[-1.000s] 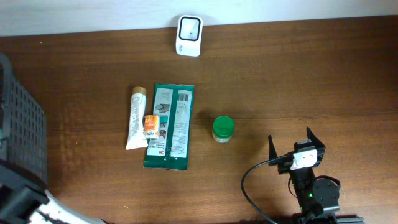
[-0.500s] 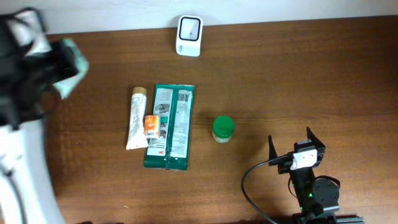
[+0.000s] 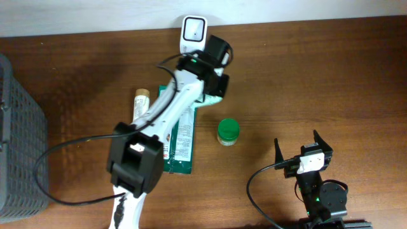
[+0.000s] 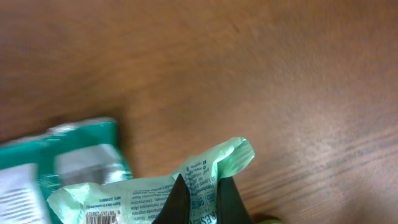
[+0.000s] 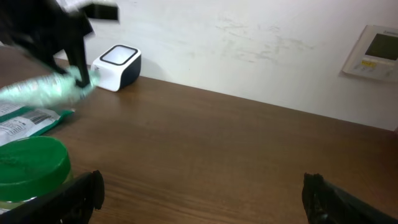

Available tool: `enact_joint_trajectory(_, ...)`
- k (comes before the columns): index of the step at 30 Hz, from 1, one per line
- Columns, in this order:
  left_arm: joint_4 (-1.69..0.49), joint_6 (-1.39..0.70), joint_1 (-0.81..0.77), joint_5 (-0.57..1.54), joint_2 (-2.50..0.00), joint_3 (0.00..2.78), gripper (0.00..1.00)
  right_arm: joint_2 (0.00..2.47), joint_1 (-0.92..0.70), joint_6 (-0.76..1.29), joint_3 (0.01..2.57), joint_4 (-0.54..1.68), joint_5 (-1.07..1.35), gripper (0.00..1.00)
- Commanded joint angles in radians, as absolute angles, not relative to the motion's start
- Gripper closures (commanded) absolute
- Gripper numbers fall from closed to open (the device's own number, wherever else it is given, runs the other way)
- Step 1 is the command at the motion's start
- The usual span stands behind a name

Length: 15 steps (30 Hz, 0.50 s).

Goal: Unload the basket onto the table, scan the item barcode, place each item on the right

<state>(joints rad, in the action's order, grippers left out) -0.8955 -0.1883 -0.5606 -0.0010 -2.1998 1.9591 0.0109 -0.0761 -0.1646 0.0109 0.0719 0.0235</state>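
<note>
A light green printed packet [image 4: 143, 193] hangs pinched in my left gripper [image 4: 202, 188], which is shut on it; a barcode [image 4: 93, 218] shows on the packet's lower left. In the overhead view this gripper [image 3: 217, 88] hovers just in front of the white scanner [image 3: 193, 28] at the table's back edge, with the packet [image 3: 213, 101] below it. The right wrist view shows the packet [image 5: 43, 90] blurred beside the scanner [image 5: 118, 65]. My right gripper [image 3: 297, 144] rests open at the front right with nothing between its fingers [image 5: 84, 193].
A dark green flat pack [image 3: 181, 143] and a white tube [image 3: 140, 98] lie under my left arm. A green-lidded jar [image 3: 228, 131] stands right of them. A dark mesh basket [image 3: 22, 140] sits at the left edge.
My left arm has swung in from the far left with the light green packet and now reaches across the table to the scanner. The right arm has not moved.
</note>
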Motion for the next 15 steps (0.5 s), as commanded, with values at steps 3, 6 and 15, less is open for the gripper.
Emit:
enact_joint_trajectory(3,-0.883,-0.194,-0.619,-0.008,-2.255,1.963,0.71,0.004,-0.072,-0.16,0.006,0.075,0.022,0.02)
enact_joint_trajectory(6,-0.884,-0.194,-0.601,-0.028,-2.25,1.985,0.55,0.004,-0.072,-0.16,0.006,0.075,0.022,0.02)
enact_joint_trajectory(15,-1.241,-0.078,-0.266,-0.057,-1.949,2.136,0.39,0.004,-0.072,-0.16,0.006,0.075,0.022,0.02)
